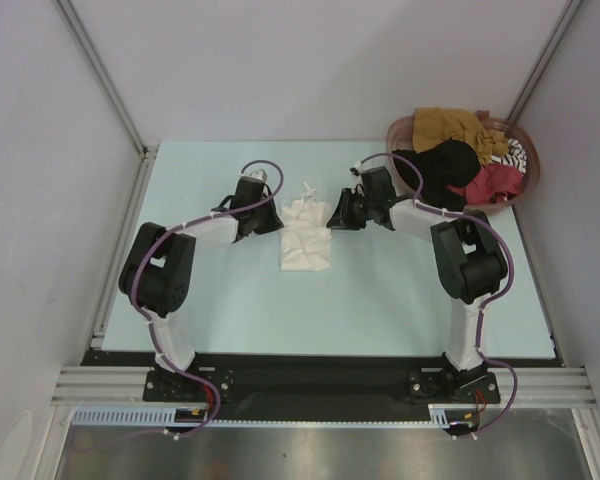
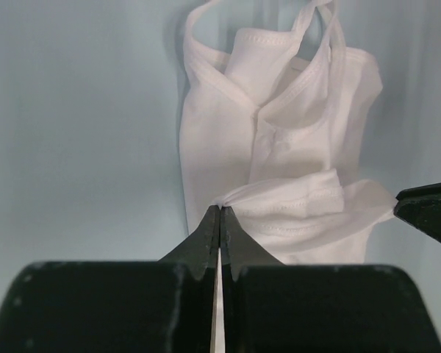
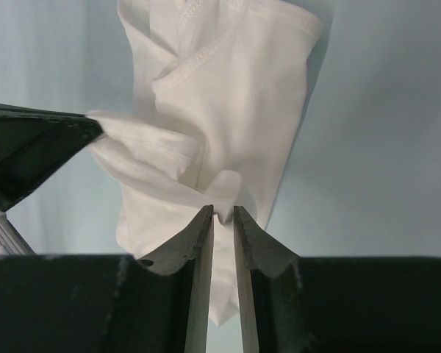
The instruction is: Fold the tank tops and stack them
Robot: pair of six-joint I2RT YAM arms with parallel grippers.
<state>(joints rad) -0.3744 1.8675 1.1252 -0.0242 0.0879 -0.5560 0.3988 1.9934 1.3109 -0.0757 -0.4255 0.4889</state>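
Fold step: white tank top (image 1: 305, 240) lies centre of the table (image 1: 210, 300). Left gripper (image 2: 220, 209) clamped on its edge, right gripper (image 3: 223, 211) pinching a fold opposite. Next likely needs a synchronized lift, then an even lay-over.

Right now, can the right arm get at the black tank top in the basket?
Probably yes: the black tank top lies at the basket edge beside the right arm, nothing between. But the right hand is pinching the white tank top and must let go first.
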